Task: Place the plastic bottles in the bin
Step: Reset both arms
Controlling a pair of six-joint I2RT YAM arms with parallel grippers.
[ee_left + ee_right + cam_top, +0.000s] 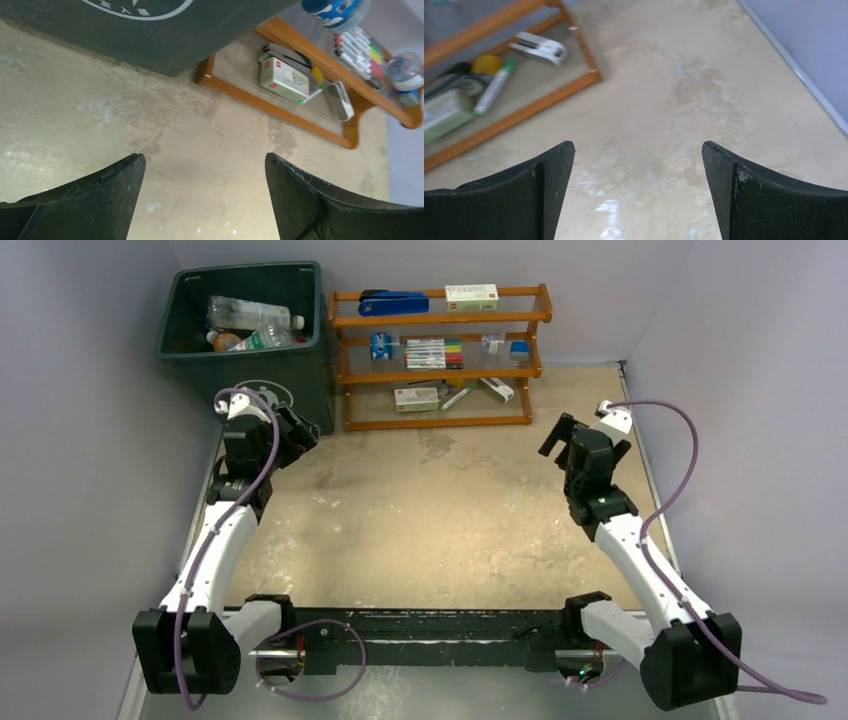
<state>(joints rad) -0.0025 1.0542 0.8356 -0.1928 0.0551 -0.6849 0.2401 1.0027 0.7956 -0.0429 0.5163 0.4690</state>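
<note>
Left gripper (205, 160) hung with its curved black jaws apart and empty, just beside the smooth dark green bin (300, 380). Clear plastic bottles (248, 315) lay inside that rectangular bin at the far left corner of the bench (430, 520). Right gripper (638, 147) gaped empty above the mottled beige surface, near the orange wooden rack (437, 423).
</note>
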